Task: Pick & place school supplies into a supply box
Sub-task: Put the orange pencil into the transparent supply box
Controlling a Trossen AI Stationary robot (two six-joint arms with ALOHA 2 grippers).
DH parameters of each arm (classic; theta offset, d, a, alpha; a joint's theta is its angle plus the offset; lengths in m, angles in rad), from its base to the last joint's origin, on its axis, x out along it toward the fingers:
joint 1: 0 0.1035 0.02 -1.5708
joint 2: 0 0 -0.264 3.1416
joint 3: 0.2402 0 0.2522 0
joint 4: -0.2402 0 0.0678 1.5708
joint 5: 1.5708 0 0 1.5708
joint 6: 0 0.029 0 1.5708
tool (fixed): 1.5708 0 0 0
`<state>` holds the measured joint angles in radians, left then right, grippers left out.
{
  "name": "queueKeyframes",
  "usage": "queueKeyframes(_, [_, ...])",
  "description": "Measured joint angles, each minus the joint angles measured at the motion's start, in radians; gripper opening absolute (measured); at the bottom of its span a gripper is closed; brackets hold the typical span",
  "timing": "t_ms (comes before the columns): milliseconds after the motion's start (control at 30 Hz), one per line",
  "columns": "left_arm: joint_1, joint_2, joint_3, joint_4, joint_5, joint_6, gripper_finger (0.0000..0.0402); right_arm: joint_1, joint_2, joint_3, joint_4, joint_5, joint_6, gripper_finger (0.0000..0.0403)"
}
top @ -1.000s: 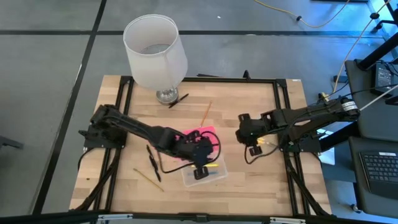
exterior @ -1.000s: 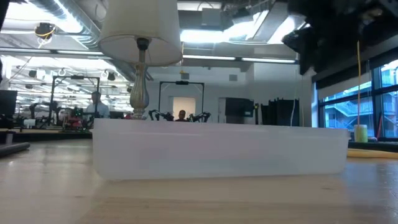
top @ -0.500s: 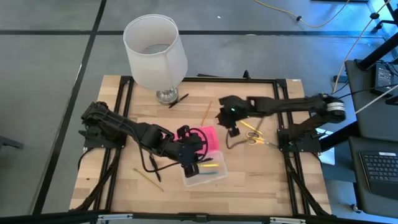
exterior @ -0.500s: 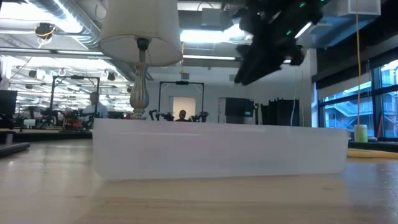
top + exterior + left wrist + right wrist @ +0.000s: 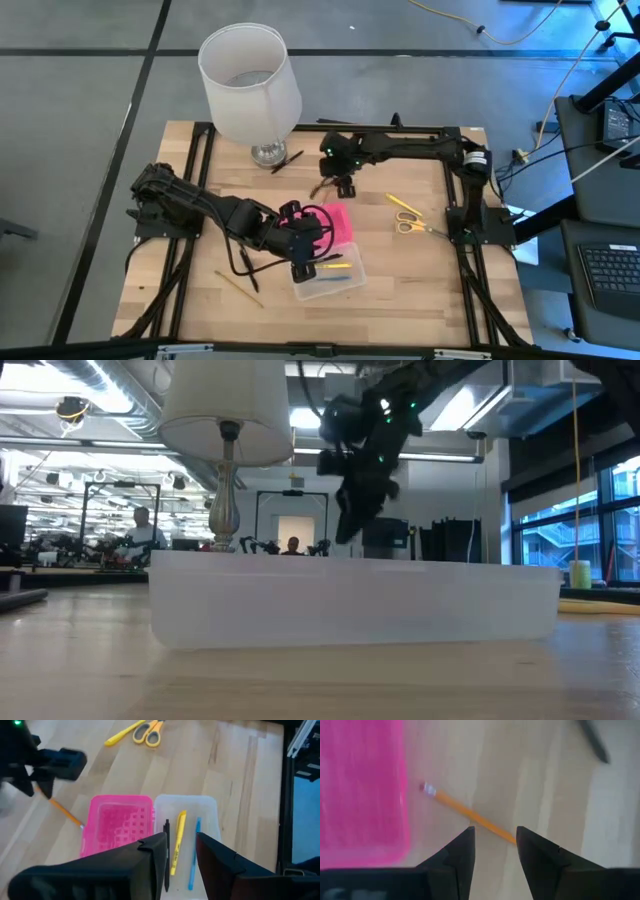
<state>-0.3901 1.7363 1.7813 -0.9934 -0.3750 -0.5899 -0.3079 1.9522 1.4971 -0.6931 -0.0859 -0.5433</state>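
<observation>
Right gripper: the right gripper (image 5: pixel 343 186) hangs over the far middle of the table (image 5: pixel 430 290), to the right of the lamp (image 5: pixel 250 85). Its two fingers are apart with a narrow gap and hold nothing.
Below the right gripper: in the right wrist view an orange pencil (image 5: pixel 470 814) with a pink eraser end runs across the gap between the fingers (image 5: pixel 457 855). If they touch it, I cannot tell.
Left gripper: the left gripper (image 5: pixel 181 851) is above the supply box (image 5: pixel 330 278), fingers a little apart, empty.
Supply box: it stands near the middle of the table, toward the front. The pink lid (image 5: pixel 120 822) is folded open and lies flat beside the clear base (image 5: pixel 207 820).
Inside the base: a black pen (image 5: pixel 166 855), a yellow pen (image 5: pixel 177 842) and a blue pen (image 5: pixel 194 852) lie side by side.
Scissors: yellow-handled scissors (image 5: pixel 405 216) lie on the right part of the table, well apart from the box.
Other supplies: a black pen (image 5: pixel 244 258) and a tan pencil (image 5: pixel 238 289) lie left of the box; another dark pen (image 5: pixel 286 161) lies near the lamp base.
</observation>
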Motion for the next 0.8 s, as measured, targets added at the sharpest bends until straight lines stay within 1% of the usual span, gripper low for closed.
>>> queueKeyframes(67, [-0.001,0.0,0.0,-0.01,0.007,-0.002,0.0095,0.001,0.01,0.002,-0.003,-0.016,-0.151,0.0149])
queueKeyframes(167, [-0.001,0.0,0.0,-0.013,0.007,-0.002,0.0097,0.002,0.017,0.002,0.009,-0.031,-0.262,0.0149])
queueKeyframes(267, [-0.001,0.0,0.0,-0.014,0.007,-0.002,0.0099,-0.006,0.027,0.002,0.007,-0.032,-0.297,0.0149])
queueKeyframes(800, [-0.001,0.0,0.0,-0.02,0.01,-0.002,0.0099,-0.064,0.142,0.002,0.015,-0.04,-0.324,0.0149])
